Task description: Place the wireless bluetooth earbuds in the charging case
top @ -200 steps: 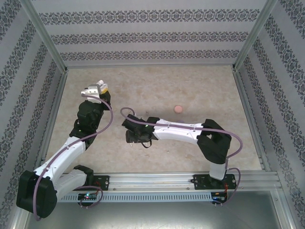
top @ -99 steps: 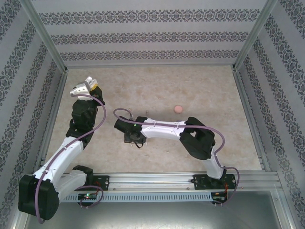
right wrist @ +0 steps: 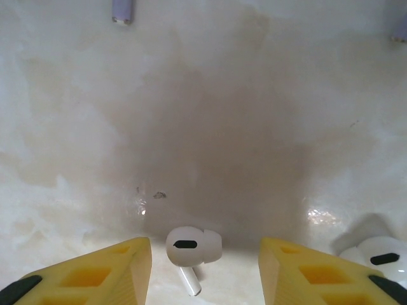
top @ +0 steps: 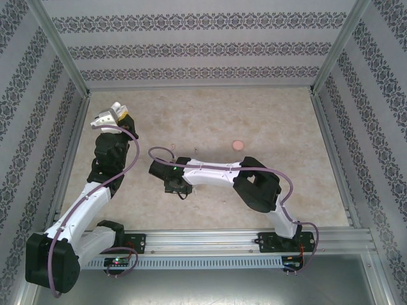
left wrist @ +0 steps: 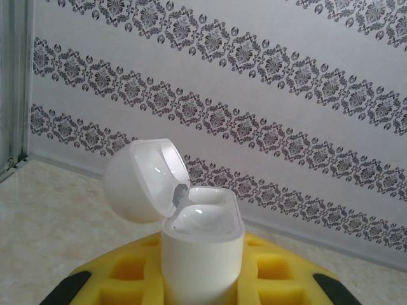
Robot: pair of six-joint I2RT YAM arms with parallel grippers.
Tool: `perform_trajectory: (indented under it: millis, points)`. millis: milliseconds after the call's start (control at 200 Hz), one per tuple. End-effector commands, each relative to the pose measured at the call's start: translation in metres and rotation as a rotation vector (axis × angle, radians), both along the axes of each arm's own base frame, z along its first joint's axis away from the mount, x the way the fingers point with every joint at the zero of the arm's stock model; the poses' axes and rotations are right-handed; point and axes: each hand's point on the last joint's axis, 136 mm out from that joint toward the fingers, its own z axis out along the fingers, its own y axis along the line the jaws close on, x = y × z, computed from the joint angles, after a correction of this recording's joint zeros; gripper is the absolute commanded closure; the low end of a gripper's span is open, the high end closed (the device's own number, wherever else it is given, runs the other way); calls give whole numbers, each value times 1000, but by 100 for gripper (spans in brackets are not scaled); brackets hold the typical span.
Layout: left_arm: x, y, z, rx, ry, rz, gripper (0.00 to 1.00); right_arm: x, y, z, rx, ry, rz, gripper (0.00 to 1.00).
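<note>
My left gripper point(top: 112, 118) is raised at the far left and shut on the white charging case point(left wrist: 202, 244). The case stands upright between the yellow fingers point(left wrist: 130, 270) with its lid point(left wrist: 143, 181) hinged open to the left and its wells empty. My right gripper point(right wrist: 205, 253) points down at the table and is open. A white earbud point(right wrist: 193, 246) lies on the table between its fingertips, touching neither. Another white earbud point(right wrist: 380, 253) lies just outside the right finger point(right wrist: 318, 273). A purple stem point(right wrist: 122, 9) shows at the top edge.
A small round pink object point(top: 238, 144) lies on the marble tabletop point(top: 280, 121) to the right of the middle. Patterned walls point(top: 203, 47) and metal posts close in the table on three sides. The right arm point(top: 210, 171) stretches left across the middle.
The left arm swung left with the open case, then held still. The right gripper moved down toward the table. The pink object stayed put.
</note>
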Motion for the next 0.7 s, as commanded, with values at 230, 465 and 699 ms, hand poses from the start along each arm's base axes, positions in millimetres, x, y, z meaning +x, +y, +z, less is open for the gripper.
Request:
perform_trajectory:
  millis: [230, 465, 699]
  points:
    - [-6, 8, 22, -54, -94, 13, 100, -1, 6, -9, -27, 19, -31, 54]
    - [-7, 7, 19, -59, -89, 5, 100, 2, 7, -11, -43, 13, -40, 55]
    - [-7, 5, 19, -62, -90, -3, 100, 1, 5, -16, -52, 23, -53, 58]
